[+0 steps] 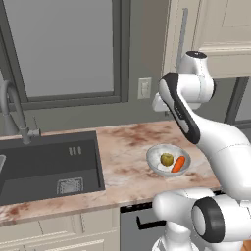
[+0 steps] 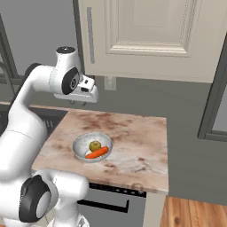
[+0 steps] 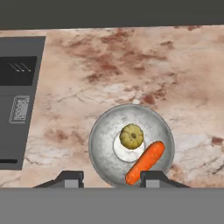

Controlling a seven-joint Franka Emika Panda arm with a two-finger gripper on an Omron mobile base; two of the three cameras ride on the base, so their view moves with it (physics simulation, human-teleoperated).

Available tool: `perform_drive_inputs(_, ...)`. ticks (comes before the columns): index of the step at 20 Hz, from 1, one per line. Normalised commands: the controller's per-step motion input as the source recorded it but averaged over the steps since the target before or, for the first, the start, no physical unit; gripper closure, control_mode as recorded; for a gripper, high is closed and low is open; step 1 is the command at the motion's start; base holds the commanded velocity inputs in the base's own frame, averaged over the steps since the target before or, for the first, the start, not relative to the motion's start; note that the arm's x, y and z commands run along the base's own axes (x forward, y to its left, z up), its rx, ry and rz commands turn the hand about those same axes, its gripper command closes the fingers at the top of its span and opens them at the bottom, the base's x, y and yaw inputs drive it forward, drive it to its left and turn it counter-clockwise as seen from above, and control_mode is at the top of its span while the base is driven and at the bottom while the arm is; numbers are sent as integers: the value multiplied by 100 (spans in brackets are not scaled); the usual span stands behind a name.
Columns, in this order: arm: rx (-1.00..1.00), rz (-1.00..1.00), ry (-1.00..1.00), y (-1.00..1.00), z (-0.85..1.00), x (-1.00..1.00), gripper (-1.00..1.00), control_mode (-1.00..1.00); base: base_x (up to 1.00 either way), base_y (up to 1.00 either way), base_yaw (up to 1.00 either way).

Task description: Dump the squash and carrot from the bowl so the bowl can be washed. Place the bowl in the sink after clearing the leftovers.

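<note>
Hovering high above the worktop [image 1: 127,147], our hand [image 3: 110,178] holds nothing, fingers partly apart. We should drop straight to the rim of the bowl [image 3: 101,144] and pinch it firmly. We count one bowl, one squash [image 3: 131,136], one carrot [image 3: 145,162], one sink [image 1: 46,166] to its left.

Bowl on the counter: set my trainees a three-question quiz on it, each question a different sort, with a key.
1. True or false: the bowl lies in the sink.
2. Which two vegetables lie in the bowl?
3. The carrot and the squash are: A) apart in two bowls B) side by side in one bowl C) on the bare counter.

Key: 1 false, it stands on the counter; 2 squash and carrot; 3 B.
</note>
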Motion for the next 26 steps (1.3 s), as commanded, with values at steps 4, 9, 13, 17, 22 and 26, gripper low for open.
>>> perform_drive_inputs(4, 0, 0, 8, -2, -13, -14, -100, -100, 0, 0, 0)
perform_drive_inputs(9, 8, -6, 2, -4, -27, -62, -100, -100, 0, 0, 0)
perform_drive_inputs(13, 12, -15, 9, -42, -48, -45, -100, -100, 0, 0, 0)
perform_drive_inputs(17, 12, -18, 14, -77, -78, -38, -100, -100, 0, 0, 0)
perform_drive_inputs(22, 14, -32, 25, -81, -81, -1, -100, -100, 0, 0, 0)
perform_drive_inputs(26, 6, -36, 22, -56, -76, 13, -100, -100, 0, 0, 0)
